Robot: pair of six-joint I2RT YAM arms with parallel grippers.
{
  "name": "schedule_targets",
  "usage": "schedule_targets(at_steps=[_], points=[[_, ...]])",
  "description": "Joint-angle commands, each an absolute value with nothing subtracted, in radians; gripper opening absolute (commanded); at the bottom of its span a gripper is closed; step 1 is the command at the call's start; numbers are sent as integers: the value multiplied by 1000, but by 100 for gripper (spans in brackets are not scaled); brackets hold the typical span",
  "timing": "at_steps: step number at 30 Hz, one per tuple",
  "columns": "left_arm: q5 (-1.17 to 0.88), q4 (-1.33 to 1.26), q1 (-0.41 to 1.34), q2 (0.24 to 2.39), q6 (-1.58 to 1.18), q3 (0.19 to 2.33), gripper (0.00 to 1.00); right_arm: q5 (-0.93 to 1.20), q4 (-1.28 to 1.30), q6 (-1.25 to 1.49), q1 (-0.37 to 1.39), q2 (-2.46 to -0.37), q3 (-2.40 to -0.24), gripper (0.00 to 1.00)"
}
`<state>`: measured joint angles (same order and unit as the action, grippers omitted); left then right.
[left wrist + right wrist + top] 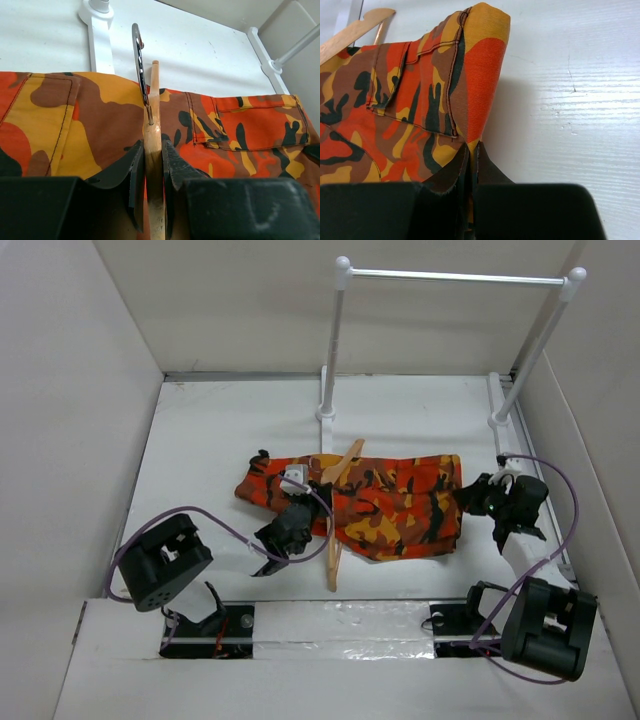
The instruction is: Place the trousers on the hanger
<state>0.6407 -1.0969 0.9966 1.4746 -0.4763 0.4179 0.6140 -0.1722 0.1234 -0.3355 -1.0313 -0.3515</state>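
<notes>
Camouflage cloth in orange, red, yellow-brown and black: the trousers are spread flat across the middle of the white surface, long axis running from 9 to 3 o'clock in the top view. A back pocket is seen in both wrist views.

The hanger, light-tan wood, is found at the 9 o'clock half of the trousers. One wooden arm projects past the cloth toward 1 o'clock and another past the lower edge toward 6 o'clock. How much of it passes under the cloth cannot be told.

The left end effector is closed on the hanger. In its wrist view the jaws are pressed against both faces of the wood, which stands on edge just below the metal hook.

The right end effector is positioned at the 3 o'clock end of the trousers. Its jaws are nearly together, with a fold of the cloth edge pinched between them; that corner is raised off the surface. A tip of the hanger is visible at 10 o'clock in this view.

A white rail on two posts stands at 12 o'clock, apart from the trousers.
</notes>
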Motion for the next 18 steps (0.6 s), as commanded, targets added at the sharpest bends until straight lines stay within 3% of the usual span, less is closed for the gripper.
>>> schedule_targets(at_steps=[1, 18], points=[[649, -1089, 983, 1437, -399, 434, 0, 650, -284, 114, -348, -1037, -384, 0], [572, -1144, 1034, 1505, -437, 609, 0, 561, -275, 100, -230, -1075, -374, 1]])
